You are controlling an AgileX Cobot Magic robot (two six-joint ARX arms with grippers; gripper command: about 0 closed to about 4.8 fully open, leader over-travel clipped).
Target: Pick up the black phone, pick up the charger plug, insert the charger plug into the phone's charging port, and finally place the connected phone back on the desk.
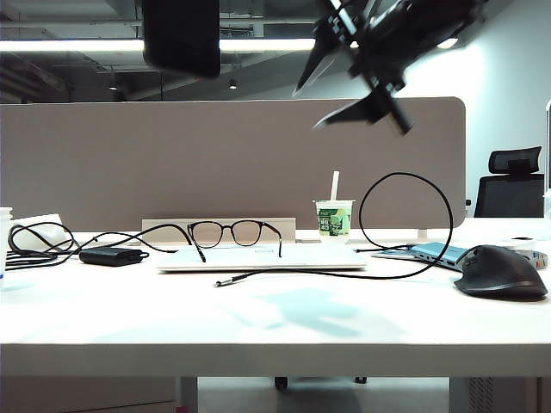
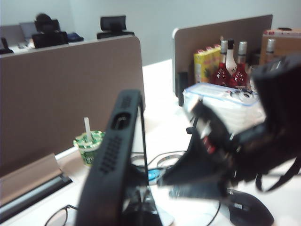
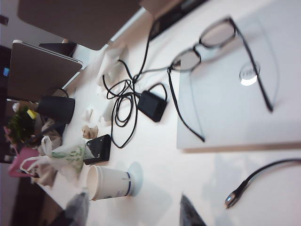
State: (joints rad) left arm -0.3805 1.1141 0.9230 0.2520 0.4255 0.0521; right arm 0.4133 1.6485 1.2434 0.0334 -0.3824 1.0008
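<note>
The black phone [image 1: 181,34] hangs high over the desk [image 1: 275,318], upright, with my left gripper [image 2: 141,205] shut on its upper part. The left wrist view shows it edge on, its charging port [image 2: 121,121] a small slot in the upper short edge. My right gripper [image 1: 308,107] hovers high at the right, beside the phone, open, with nothing between its fingers; its blurred fingertips [image 3: 190,214] frame bare desk. The charger plug [image 1: 222,282] lies on the desk, silvery tip [image 3: 230,200] free, and its thin cable [image 1: 405,225] loops up at the right.
Glasses [image 1: 228,232] rest on a closed white laptop [image 1: 258,256]. A cup with a straw [image 1: 334,217] stands behind it, a dark mouse [image 1: 501,271] at the right and a black box with cables [image 1: 110,255] at the left. A paper cup [image 3: 110,182] stands near the edge.
</note>
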